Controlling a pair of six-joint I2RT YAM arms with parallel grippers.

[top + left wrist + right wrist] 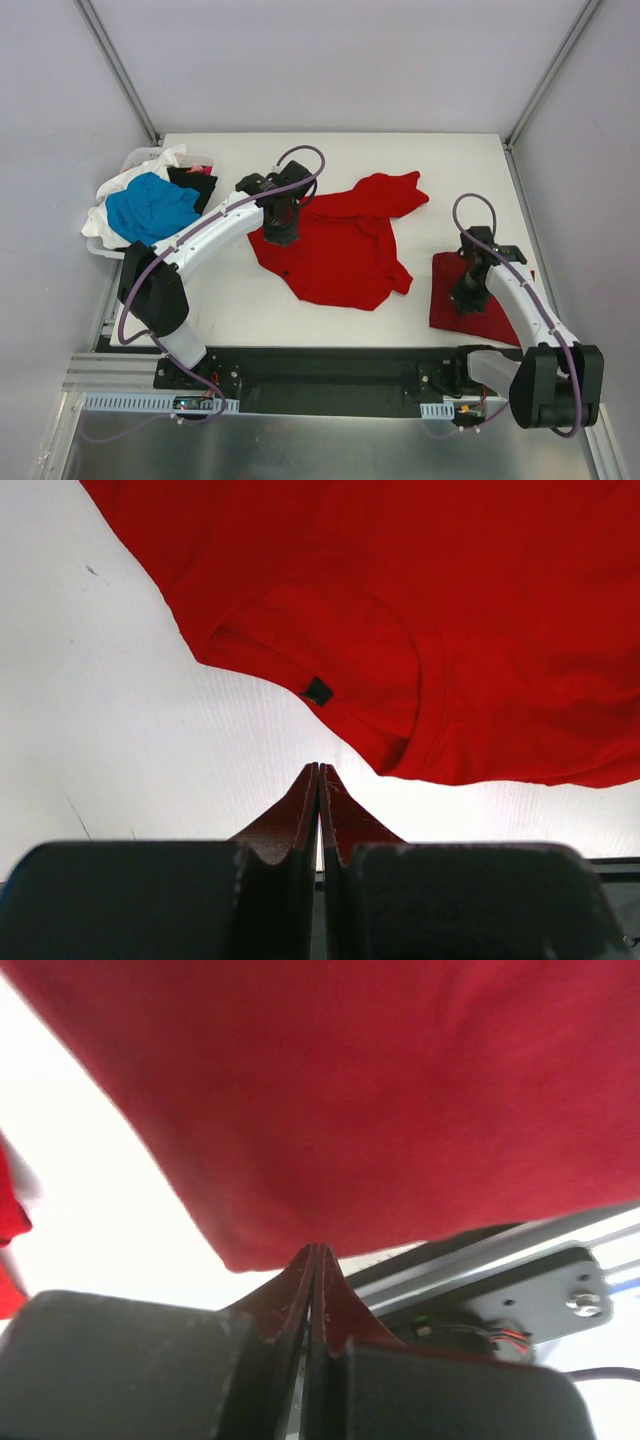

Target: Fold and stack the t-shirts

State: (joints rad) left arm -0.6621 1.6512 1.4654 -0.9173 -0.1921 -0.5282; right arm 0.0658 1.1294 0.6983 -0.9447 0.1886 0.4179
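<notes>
A loose red t-shirt [345, 245] lies crumpled in the middle of the white table. In the left wrist view its collar with a black tag [318, 691] lies just beyond my fingertips. My left gripper [281, 237] [320, 772] is shut and empty, over bare table at the shirt's left edge, not touching the cloth. A folded red t-shirt [475, 300] [380, 1100] lies flat at the right. My right gripper [462, 298] [315, 1250] is shut, its tips over this folded shirt, with no cloth seen between the jaws.
A pile of t-shirts, white [125, 185], blue [150, 208] and black [195, 185], sits in a white basket [138, 158] at the left edge. The table's near edge with a metal rail [520, 1250] lies right in front of the folded shirt.
</notes>
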